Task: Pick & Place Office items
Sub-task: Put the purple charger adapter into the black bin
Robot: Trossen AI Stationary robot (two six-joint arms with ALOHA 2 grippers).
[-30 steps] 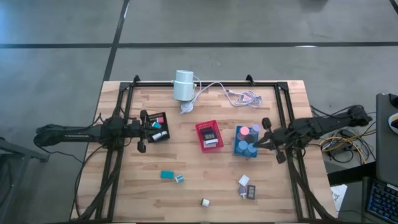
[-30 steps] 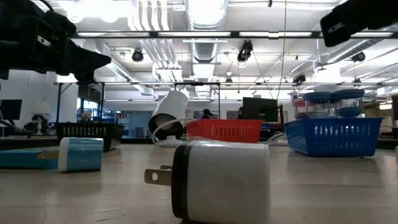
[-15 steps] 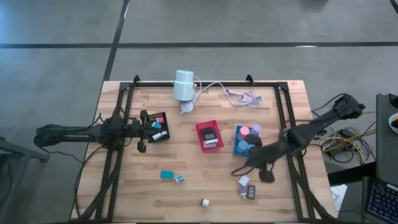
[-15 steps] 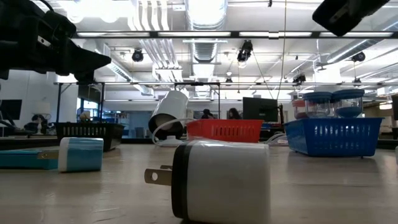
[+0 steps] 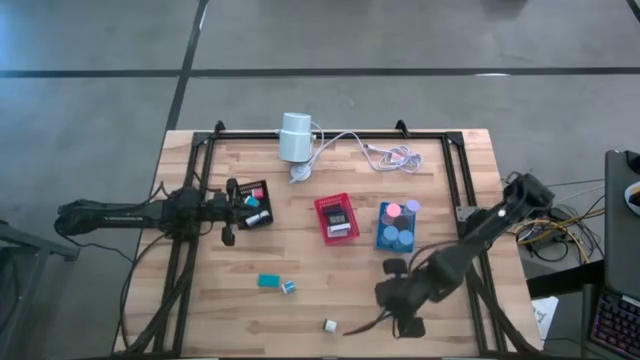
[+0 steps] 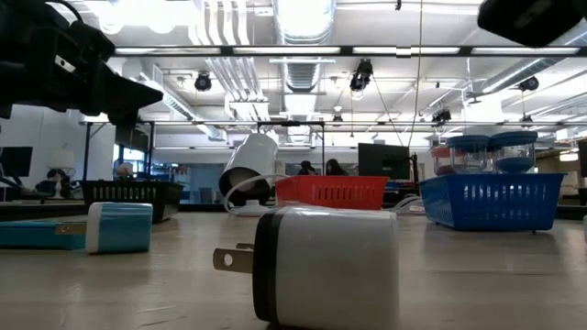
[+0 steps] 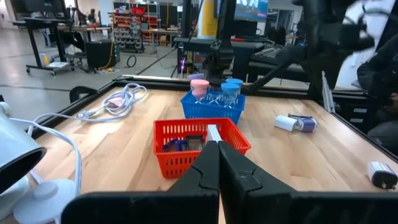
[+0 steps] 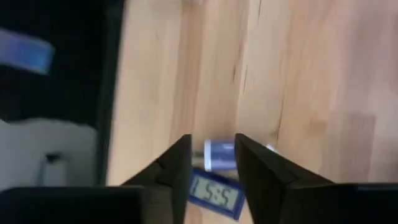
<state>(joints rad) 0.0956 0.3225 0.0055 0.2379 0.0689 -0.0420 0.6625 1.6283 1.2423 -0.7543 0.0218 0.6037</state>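
**benchrat:** High view first. Your right gripper (image 5: 400, 298) hangs over the table toward the front edge and to the right of the red tray (image 5: 337, 217), and it covers whatever's under it. The left gripper (image 5: 235, 208) just sits to the left of that tray.

**tray_sorter:** Low view gives you the white charger (image 6: 321, 266) lying on its side, well in front of the red tray (image 6: 330, 192). Left gripper's worth reading there, at the upper left.

**benchrat:** Left wrist view: those fingers (image 7: 217, 168) are pressed together, holding nothing, aimed at the red tray (image 7: 199, 146).

**tray_sorter:** Right wrist view is the one you want. The right gripper (image 8: 211, 143) is spread a little, pinching nothing, with a lilac-and-white block (image 8: 221, 155) and a small digital clock (image 8: 214, 194) lined up in the gap.

**benchrat:** I'd guess both are light, hard, slick plastic. Take the block across its flat sides, low down, or it'll squirt out.
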